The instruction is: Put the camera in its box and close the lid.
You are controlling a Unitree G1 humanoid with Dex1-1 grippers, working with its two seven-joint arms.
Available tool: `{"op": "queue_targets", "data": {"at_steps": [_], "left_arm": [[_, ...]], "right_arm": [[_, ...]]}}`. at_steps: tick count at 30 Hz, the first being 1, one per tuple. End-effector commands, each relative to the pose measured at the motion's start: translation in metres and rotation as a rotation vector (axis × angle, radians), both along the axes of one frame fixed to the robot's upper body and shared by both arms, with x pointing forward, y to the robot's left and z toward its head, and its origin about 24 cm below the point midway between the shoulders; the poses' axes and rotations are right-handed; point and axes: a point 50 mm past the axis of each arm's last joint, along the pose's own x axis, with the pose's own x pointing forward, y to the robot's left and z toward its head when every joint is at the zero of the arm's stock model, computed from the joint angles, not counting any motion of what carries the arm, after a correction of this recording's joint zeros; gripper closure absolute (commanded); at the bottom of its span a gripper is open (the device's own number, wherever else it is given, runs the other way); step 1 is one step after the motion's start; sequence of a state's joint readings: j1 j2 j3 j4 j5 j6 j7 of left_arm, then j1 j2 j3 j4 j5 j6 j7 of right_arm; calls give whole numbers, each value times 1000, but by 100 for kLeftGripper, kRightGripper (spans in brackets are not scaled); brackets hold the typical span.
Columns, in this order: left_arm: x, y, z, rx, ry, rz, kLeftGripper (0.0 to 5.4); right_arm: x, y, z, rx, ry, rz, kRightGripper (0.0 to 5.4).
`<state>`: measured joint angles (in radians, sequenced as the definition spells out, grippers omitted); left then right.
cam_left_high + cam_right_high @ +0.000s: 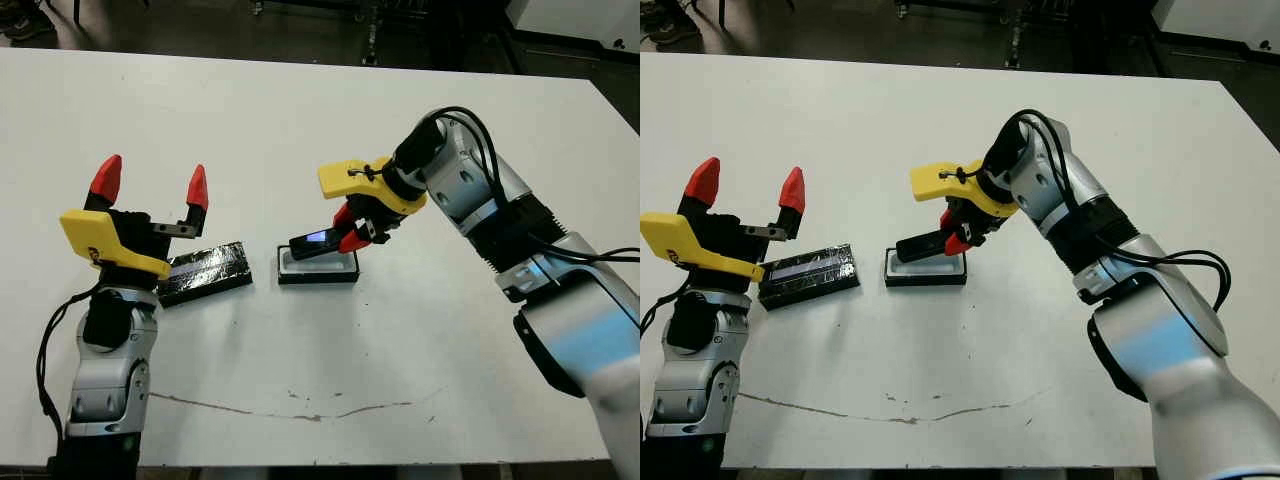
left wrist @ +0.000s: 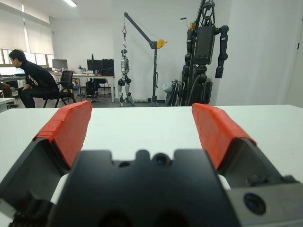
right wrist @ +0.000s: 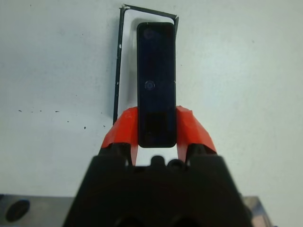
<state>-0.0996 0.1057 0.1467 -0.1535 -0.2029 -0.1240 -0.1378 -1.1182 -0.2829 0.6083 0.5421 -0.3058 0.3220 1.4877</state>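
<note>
Now my right gripper (image 1: 352, 232) is pinching the camera (image 1: 318, 240) over the box (image 1: 318, 266); I should be lowering it flat. My left gripper (image 1: 153, 184), at nine o'clock, is wide open, holding nothing.

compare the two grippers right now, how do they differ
The right gripper has its fingers shut on the camera, above the box; the left gripper is open and holds nothing, raised beside the lid. The right points down towards the table, the left upward. Both have red fingertips.

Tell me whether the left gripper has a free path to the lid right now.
Probably yes: the left gripper is open, raised beside the lid, and nothing lies on or over the lid. The right gripper is busy with the camera.
</note>
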Motion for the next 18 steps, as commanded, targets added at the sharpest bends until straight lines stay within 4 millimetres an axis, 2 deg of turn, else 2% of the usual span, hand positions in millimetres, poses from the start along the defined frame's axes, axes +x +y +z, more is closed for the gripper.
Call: {"op": "queue_targets", "data": {"at_steps": [1,18], "left_arm": [[-2,0,-2,-1,12,11,0],[-2,1,-3,-11,7,10,0]], "right_arm": [[0,-5,-4,-8,6,5,374],[-3,-1,-10,-38,11,38,374]]}}
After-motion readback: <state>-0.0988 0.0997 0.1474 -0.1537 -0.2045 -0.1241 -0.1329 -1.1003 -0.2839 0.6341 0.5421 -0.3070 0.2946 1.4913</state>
